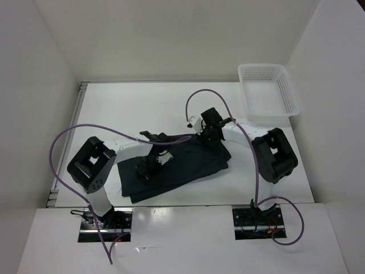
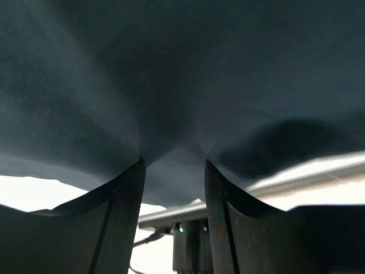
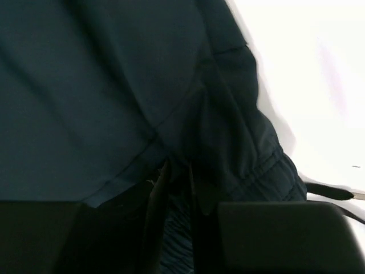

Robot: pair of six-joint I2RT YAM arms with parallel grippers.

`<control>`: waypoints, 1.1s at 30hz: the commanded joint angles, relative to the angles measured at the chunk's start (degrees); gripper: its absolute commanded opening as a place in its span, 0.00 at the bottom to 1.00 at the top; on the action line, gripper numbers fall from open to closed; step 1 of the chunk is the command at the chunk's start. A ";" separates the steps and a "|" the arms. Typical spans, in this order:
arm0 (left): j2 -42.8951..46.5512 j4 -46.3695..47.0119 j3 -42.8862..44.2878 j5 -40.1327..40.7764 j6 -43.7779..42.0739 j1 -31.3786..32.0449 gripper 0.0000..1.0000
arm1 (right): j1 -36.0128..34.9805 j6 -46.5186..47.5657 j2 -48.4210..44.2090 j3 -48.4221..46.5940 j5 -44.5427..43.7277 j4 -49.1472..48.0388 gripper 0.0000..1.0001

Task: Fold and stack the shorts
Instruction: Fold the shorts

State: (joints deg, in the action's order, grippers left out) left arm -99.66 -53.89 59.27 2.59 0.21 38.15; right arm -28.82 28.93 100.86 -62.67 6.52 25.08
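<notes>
The dark shorts (image 1: pixel 177 165) lie partly folded in the middle of the white table. My left gripper (image 1: pixel 149 165) is over their left part. In the left wrist view its fingers (image 2: pixel 128 200) stand apart, with the tips of the gripper (image 2: pixel 174 162) pressed into the dark fabric (image 2: pixel 182 85), which lies beneath them. My right gripper (image 1: pixel 208 137) is at the shorts' far right corner. In the right wrist view that gripper (image 3: pixel 178 168) has its jaws close together, pinching a fold of the shorts (image 3: pixel 102 103) near the gathered waistband (image 3: pixel 268 171).
A white lattice basket (image 1: pixel 268 91) stands at the back right of the table (image 1: pixel 131 103). Purple cables loop over both arms. White walls enclose the table on the left, back and right.
</notes>
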 commanded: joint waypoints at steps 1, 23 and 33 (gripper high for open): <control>-0.53 4.66 -1.87 3.37 -0.21 0.26 0.54 | 1.22 -2.55 2.05 -3.68 -0.90 -1.35 0.23; -12.42 37.11 8.75 27.56 -0.21 -20.40 0.51 | 3.33 -39.49 6.72 -13.17 -13.31 -8.47 0.22; 5.60 22.07 5.54 23.93 -0.21 -19.50 0.55 | 4.21 -25.35 4.18 -30.84 0.89 0.46 0.43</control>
State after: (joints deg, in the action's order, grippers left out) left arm -101.45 -29.80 68.45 26.13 -1.13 20.64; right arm -25.63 -1.78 108.81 -91.55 -0.10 19.81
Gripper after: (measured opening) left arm 0.545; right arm 0.422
